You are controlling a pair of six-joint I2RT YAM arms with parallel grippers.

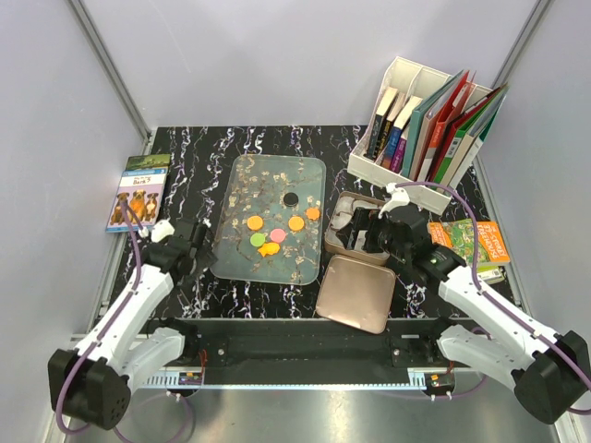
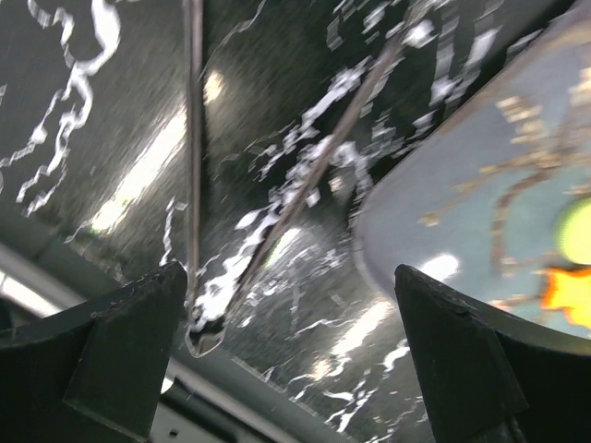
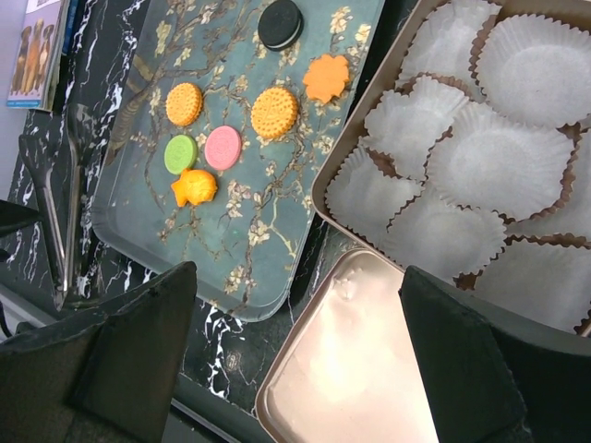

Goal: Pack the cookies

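**Tongs first, cookies untouched**

The cookies (image 3: 223, 146) sit on the tray (image 3: 240, 245), left of the paper cups (image 3: 499, 157). The left gripper (image 2: 291, 323) hangs open over the tongs (image 2: 311, 180) on the bench (image 1: 185, 157). The right gripper (image 3: 295, 332) is also open. The likely next move is to close on the tongs.

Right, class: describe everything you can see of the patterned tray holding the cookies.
The tray is a rounded rectangle with a shallow raised rim, glossy teal-grey and printed with blossoming branches. It lies flat on the black marbled table, left of the open tin; whether the two touch is unclear. Seven cookies sit around its middle, leaving the near end bare.
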